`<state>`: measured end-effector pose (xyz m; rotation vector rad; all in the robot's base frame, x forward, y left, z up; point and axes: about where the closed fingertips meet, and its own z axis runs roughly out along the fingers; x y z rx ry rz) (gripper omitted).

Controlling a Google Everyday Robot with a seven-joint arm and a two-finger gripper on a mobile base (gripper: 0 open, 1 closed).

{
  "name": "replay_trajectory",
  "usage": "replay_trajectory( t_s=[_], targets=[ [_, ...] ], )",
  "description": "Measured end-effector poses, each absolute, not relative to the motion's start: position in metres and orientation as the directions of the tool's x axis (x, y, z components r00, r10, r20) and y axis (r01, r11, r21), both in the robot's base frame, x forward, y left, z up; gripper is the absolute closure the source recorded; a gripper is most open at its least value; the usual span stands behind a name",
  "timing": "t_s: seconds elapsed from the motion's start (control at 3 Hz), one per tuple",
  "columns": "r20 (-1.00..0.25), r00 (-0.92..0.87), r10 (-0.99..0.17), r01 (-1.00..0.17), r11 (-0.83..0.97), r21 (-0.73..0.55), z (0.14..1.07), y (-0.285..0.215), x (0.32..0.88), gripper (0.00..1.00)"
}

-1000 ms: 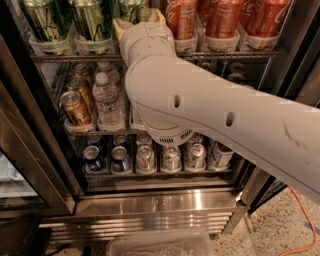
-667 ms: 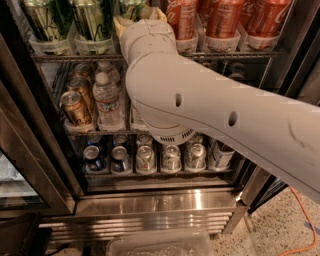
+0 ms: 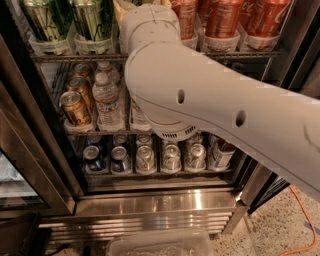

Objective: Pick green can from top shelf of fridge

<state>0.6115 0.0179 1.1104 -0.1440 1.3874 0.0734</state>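
Note:
Two tall pale-green cans [image 3: 42,20] [image 3: 92,17] stand in clear dividers at the left of the top shelf [image 3: 75,57] of the fridge [image 3: 155,205]. My white arm [image 3: 200,100] reaches up from the right to this shelf, and its wrist [image 3: 150,25] sits just right of the green cans. The gripper is at the end of the wrist, hidden behind it at the top edge of the camera view. A pale yellowish piece [image 3: 121,7] shows beside the wrist; I cannot tell what it is.
Red Coca-Cola cans [image 3: 225,17] fill the right of the top shelf. Gold-brown cans [image 3: 75,107] and water bottles [image 3: 107,100] stand on the middle rack, with small cans [image 3: 145,157] below. The door frame [image 3: 30,150] is at left. A clear bin [image 3: 160,242] and an orange cable [image 3: 300,210] lie on the floor.
The wrist has moved a little upward at the top shelf. The cans have not moved.

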Motion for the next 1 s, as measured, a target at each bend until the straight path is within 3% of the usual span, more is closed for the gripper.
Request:
replay_trajectory(
  t_s=[1.0],
  targets=[
    [-0.985, 0.168, -0.026, -0.248, 0.966, -0.068, 1.111, 0.021, 0.568, 1.0]
  ],
)
